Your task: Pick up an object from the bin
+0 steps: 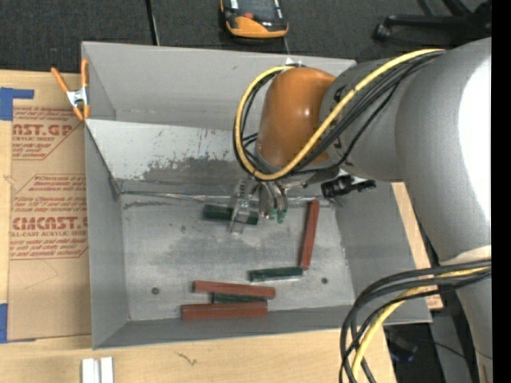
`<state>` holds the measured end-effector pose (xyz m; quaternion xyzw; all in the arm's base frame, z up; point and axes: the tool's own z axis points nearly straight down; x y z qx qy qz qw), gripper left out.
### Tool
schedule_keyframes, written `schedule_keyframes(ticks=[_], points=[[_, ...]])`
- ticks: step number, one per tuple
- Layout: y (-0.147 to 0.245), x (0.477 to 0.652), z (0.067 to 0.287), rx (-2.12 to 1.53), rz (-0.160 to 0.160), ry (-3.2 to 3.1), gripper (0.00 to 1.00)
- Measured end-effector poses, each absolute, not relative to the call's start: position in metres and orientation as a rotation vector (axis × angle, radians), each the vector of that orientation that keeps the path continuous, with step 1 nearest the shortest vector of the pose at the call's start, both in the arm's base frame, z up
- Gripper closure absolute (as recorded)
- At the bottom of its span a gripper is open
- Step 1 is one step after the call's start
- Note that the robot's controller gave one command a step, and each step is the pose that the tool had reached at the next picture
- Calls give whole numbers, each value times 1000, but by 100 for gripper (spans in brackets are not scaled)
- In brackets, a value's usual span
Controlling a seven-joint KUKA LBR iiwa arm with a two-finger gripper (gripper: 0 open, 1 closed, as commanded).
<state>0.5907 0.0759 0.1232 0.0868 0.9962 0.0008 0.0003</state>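
My gripper (242, 214) reaches down under the orange cover to the middle of the bin floor. Its metal fingers (239, 207) stand right at a short dark green stick (216, 212), which lies flat and pokes out to their left. Whether the fingers are closed on it I cannot tell. A red-brown stick (307, 234) lies nearly upright in the view to the right of the gripper. Below it rests another dark green stick (276, 274).
Near the bin's front wall lie two long red-brown sticks (233, 290) (224, 312) with a dark green stick (239, 299) between them. The arm and its cables cover the bin's right side. The far-left strip of the floor is bare metal.
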Motion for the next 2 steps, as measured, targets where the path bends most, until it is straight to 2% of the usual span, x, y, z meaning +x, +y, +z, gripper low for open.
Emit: schedule_keyframes(ticks=[2], points=[[76,591,137,272,4,3127,100]])
